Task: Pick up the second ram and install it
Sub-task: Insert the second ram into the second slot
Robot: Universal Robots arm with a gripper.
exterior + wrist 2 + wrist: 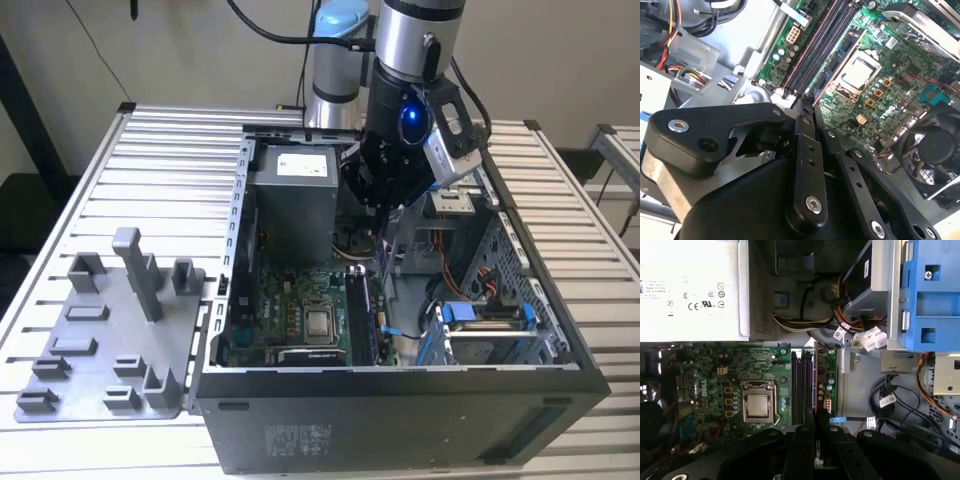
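Green on the motherboard (705, 365), matt black on the gripper (807, 105), plain grey on the holder tray (100, 345), bright blue on the drive caddy (932, 295), pale silver-grey on the power supply (690, 290), black on the memory slots (802, 385), ribbed silver on the table (170, 150).

1. Second ram (384, 240): a long, thin, flat, dark board.
2. State: pinched at one end between the two fingers (801, 445), which are closed on its flat faces.
3. Pose: upright, with its long side horizontal.
4. Position: it reaches out sideways from the fingertips, and most of its length is clear of them.
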